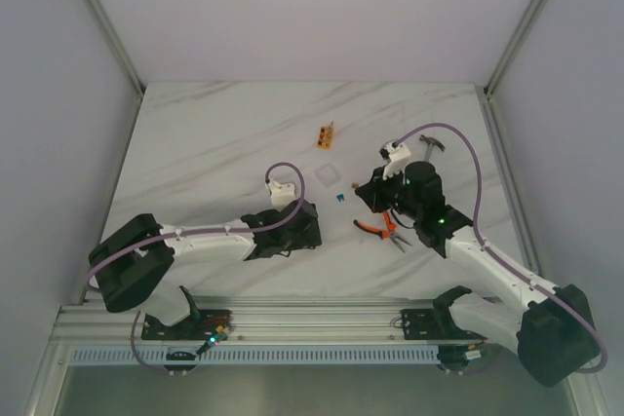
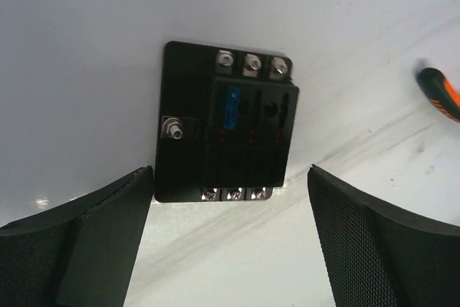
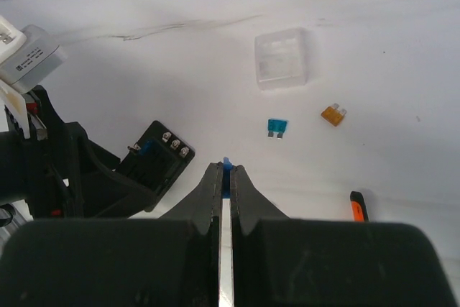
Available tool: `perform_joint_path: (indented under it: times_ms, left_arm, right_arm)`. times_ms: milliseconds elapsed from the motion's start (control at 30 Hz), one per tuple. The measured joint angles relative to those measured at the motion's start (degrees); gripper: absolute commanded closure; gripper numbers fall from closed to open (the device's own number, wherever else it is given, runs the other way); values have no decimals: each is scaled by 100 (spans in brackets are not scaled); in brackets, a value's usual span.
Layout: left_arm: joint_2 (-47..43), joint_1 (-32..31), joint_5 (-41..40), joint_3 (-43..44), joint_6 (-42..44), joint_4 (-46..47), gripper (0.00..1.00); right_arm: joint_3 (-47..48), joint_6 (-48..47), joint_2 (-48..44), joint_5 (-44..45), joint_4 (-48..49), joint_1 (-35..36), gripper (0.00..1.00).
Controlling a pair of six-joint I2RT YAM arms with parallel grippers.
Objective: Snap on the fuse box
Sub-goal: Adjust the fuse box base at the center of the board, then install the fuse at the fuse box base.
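The fuse box (image 2: 226,124) is a black block with a blue fuse in one slot and screws along two edges; it lies flat on the white table. My left gripper (image 2: 230,177) is open, its fingertips either side of the box's near end. In the top view the left gripper (image 1: 304,226) hides the box. The box also shows in the right wrist view (image 3: 154,156), by the left gripper's fingers (image 3: 93,185). My right gripper (image 3: 227,172) is shut on a small blue fuse (image 3: 227,163), right of the box, and sits at mid-table (image 1: 369,194).
A clear plastic cover (image 3: 282,59) lies beyond the right gripper. A teal fuse (image 3: 277,127) and an amber fuse (image 3: 332,113) lie loose near it. A small orange block (image 1: 326,133) sits farther back. Orange-handled pliers (image 1: 380,226) lie under the right arm.
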Motion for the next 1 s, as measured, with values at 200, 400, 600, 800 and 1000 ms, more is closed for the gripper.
perform_joint_path:
  times_ms: [200,400,600,800,1000]
  left_arm:
    - [48,-28,273,-4,-11,332,4]
    - [85,-61,442,-4,-13,535,4]
    - [-267,-50,459,-387,-59,732,9]
    - [-1344,332,540,-1193,-118,1086,21]
    - [-2063,1246,1069,-1965,-114,1768,29]
  right_arm:
    - [0,20,66,0,-13,96,100]
    - [44,42,251,72,-138,295,100]
    - [444,74,846,476,-533,835,100]
    - [1078,131,1574,1121,-876,1563,100]
    - [1499,240,2118,1786,-1134,2046,100]
